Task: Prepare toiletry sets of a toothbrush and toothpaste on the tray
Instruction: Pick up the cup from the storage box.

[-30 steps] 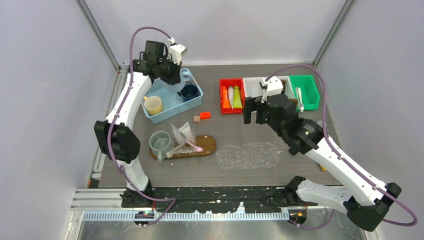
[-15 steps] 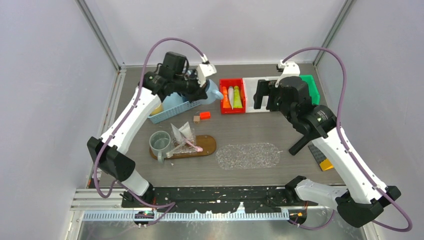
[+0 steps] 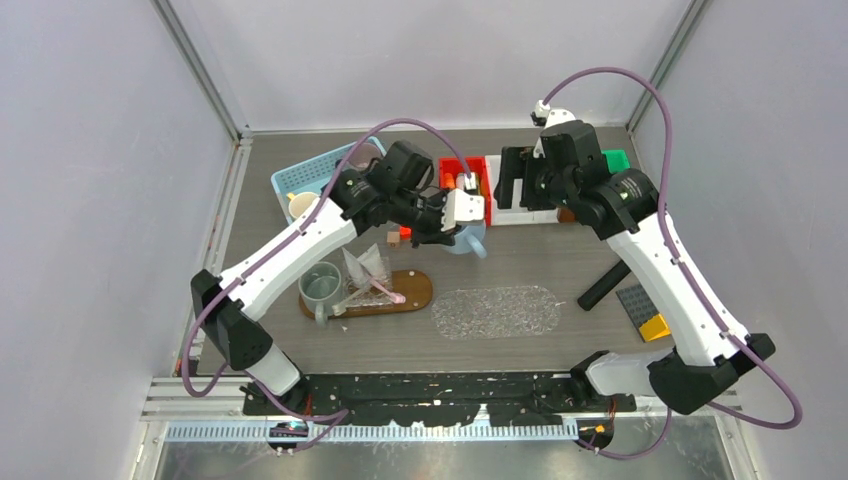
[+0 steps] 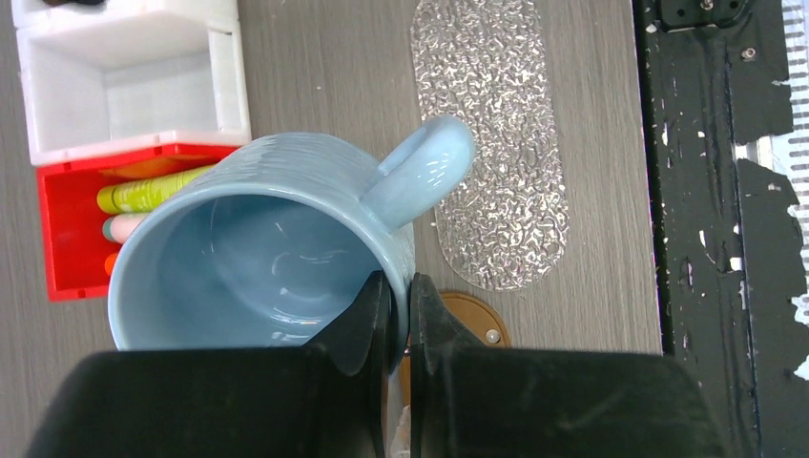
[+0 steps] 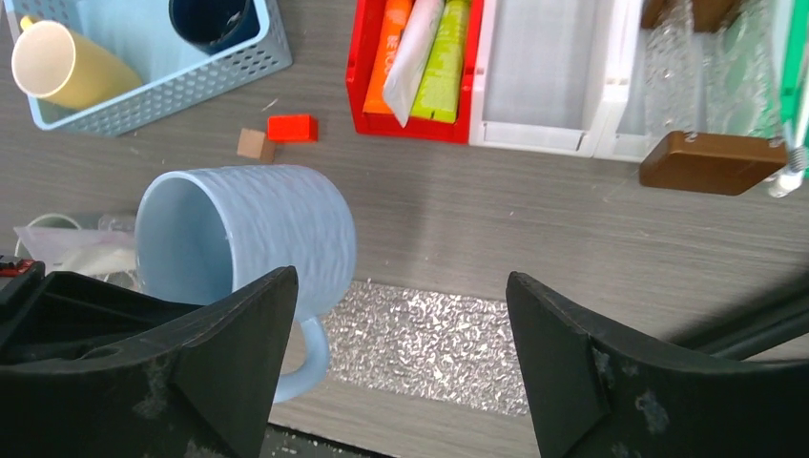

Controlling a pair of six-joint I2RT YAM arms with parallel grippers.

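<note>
Light-blue mug [image 5: 277, 229], rim pinched in left jaws, hangs tilted beyond the clear tray [image 3: 497, 312]; level before lowering. Right jaws gape empty.

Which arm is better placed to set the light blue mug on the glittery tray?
Left: the left end effector clamps the light blue mug near the glittery tray; the right end effector is open, empty.

Glossy glaze on blue mug [image 4: 238, 258], ext. ribbed, int. smooth. Matt grey wood-grain table [image 4: 315, 95]. Clear pebbled oval tray [image 4: 496, 143], glittery. Red bin [image 5: 410, 127] shiny plastic; basket [image 5: 181, 91] perforated plastic.
</note>
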